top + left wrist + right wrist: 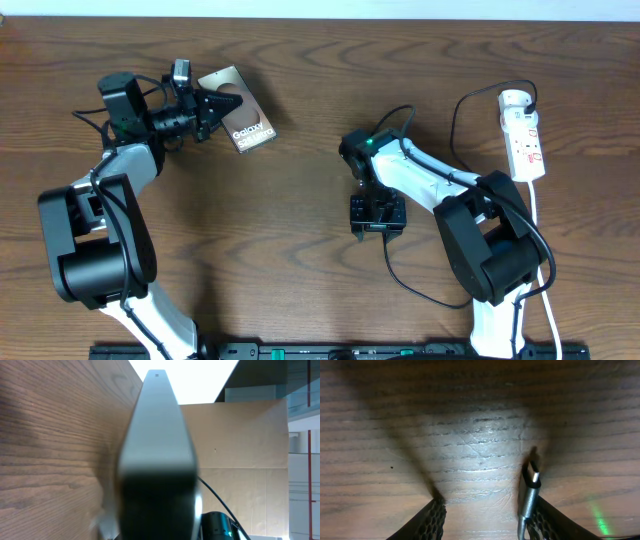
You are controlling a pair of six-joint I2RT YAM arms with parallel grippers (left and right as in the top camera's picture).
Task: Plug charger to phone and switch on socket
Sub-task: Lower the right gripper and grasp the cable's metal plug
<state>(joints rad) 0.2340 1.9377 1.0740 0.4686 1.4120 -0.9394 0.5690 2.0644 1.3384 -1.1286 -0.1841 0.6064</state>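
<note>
At far left, your left gripper (213, 103) is closed on the phone (242, 122), clamping its left end. From overhead, the phone's lettered face points up and its other end angles toward the middle of the surface (300, 260). The overhead view cannot show you the phone's thin side. The left wrist camera gives you exactly that: the phone (157, 435) is seen edge-on and fills the centre of the frame, with the wood grain beside it, and the gripper's own fingers are lost in blur at the bottom. Moving right, your right gripper (378, 214) points down at the surface near the middle, well apart from the phone. From overhead you cannot make out the connector there. The right wrist camera shows it: the gripper (487, 506) stands fairly wide, and the charger (530, 492) lies along the inner side of one finger, with its metal tip past the fingertips. It is not pinched between the two, and a broad gap is left to the other finger. At far right, the socket (524, 140) lies lengthwise on the surface, away from both grippers.
</note>
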